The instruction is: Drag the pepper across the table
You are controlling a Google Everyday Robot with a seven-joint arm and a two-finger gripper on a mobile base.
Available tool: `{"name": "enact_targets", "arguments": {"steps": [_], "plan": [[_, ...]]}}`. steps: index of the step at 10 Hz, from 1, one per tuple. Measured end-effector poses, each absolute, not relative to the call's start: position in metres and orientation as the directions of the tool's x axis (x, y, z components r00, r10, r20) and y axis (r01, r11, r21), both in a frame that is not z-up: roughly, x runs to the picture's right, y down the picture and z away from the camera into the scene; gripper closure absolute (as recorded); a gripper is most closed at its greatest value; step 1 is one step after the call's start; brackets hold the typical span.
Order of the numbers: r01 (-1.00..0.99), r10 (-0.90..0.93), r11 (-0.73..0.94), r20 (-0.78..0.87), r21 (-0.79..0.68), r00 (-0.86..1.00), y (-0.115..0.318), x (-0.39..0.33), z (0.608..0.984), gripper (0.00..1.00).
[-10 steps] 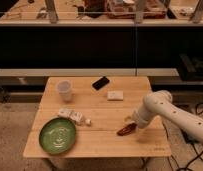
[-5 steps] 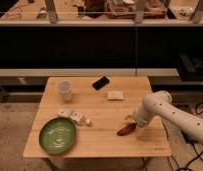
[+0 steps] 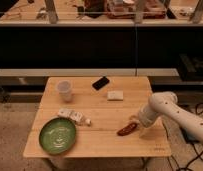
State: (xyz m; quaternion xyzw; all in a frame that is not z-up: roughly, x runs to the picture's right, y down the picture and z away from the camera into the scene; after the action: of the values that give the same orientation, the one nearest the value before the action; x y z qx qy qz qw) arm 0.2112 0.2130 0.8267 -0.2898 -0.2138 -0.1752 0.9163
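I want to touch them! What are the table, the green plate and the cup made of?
The table looks like pale matt wood: plank lines run along it. The green plate looks smooth, plastic or glazed; I cannot tell which. The cup looks like whitish plastic, maybe paper. The gripper sits at the right end of the pepper, near the table's right edge.
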Motion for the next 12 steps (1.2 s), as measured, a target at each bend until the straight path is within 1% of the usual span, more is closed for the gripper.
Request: {"name": "enact_targets", "arguments": {"steps": [6, 12], "plan": [[0.425, -0.161, 0.787, 0.517, -0.447, 0.841, 0.217, 0.211, 0.826, 0.35], [0.45, -0.192, 0.776, 0.516, -0.441, 0.835, 0.216, 0.199, 0.831, 0.35]]}}
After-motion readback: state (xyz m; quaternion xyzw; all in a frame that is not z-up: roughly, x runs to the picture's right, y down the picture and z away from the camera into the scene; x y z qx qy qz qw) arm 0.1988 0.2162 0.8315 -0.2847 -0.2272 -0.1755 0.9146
